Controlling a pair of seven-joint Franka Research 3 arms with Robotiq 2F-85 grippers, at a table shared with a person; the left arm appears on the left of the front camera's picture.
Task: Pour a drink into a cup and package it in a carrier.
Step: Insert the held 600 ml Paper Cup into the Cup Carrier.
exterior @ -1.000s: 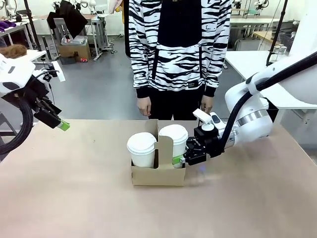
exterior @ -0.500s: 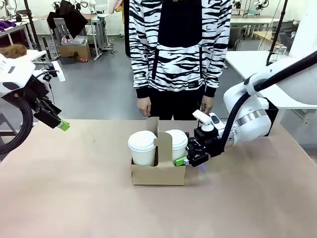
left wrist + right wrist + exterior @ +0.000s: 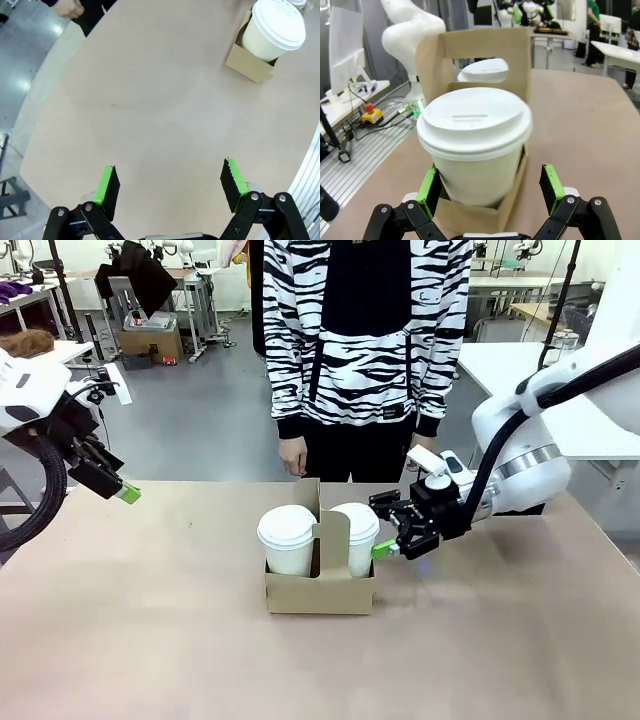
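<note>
The brown cardboard carrier [image 3: 318, 592] stands mid-table with two lidded white cups in it, a left cup [image 3: 287, 538] and a right cup [image 3: 355, 531]. My right gripper [image 3: 384, 527] is open just right of the right cup, its fingers apart from it. In the right wrist view that cup [image 3: 475, 145] sits in the carrier [image 3: 472, 54] between the open gripper's [image 3: 490, 186] green pads, untouched. My left gripper [image 3: 125, 493] hangs open at the far left. Its wrist view shows the gripper [image 3: 170, 184] over bare table, with a cup [image 3: 275, 31] and the carrier [image 3: 247, 62] far off. The drink is hidden.
A person in a striped top stands at the table's far side, hands [image 3: 292, 455] hanging at the edge behind the carrier. The tan table [image 3: 150, 640] has free room to the left, right and front of the carrier.
My right gripper went from shut on the right cup to open and drew back to the right. The cup sank lower into the carrier. The left arm stayed still.
</note>
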